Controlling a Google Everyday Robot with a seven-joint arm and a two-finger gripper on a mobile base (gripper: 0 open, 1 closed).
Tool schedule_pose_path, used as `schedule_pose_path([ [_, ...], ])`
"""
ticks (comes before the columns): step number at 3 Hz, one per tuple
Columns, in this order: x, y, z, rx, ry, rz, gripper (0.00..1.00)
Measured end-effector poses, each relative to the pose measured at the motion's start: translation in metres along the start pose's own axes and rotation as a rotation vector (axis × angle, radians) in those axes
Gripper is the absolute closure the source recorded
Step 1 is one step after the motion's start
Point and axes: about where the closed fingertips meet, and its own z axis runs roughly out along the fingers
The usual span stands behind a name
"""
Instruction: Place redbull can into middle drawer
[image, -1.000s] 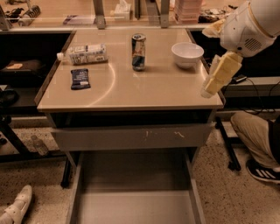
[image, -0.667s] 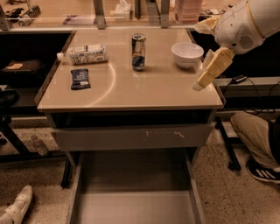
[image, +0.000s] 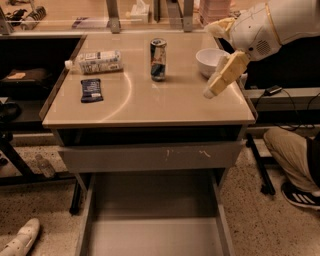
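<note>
The redbull can (image: 158, 59) stands upright at the back middle of the tan table top (image: 150, 105). My gripper (image: 212, 90) hangs over the right part of the table, in front of the white bowl and to the right of the can, apart from it and holding nothing I can see. The middle drawer (image: 155, 220) is pulled out below the table, with a bare grey floor and low side walls.
A white bowl (image: 210, 61) sits at the back right. A plastic bottle with a white label (image: 97, 61) lies at the back left, a dark snack bar (image: 91, 90) in front of it. A shut grey drawer front with scratch marks (image: 145, 156) sits above the open drawer. A person's legs and shoe (image: 297, 165) are at the right.
My arm has swung left, bringing the gripper from beyond the table's right edge to over the right part of the table top. The can has not moved.
</note>
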Motion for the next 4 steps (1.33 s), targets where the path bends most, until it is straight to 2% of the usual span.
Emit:
schedule_pose_path([
  [1, 0.0, -0.001, -0.001, 0.009, 0.004, 0.003, 0.0],
  [2, -0.001, -0.026, 0.022, 0.041, -0.073, -0.002, 0.0],
  [3, 0.004, -0.063, 0.053, 0.1, -0.176, 0.007, 0.0],
  [4, 0.011, -0.091, 0.073, 0.169, -0.207, 0.006, 0.0],
])
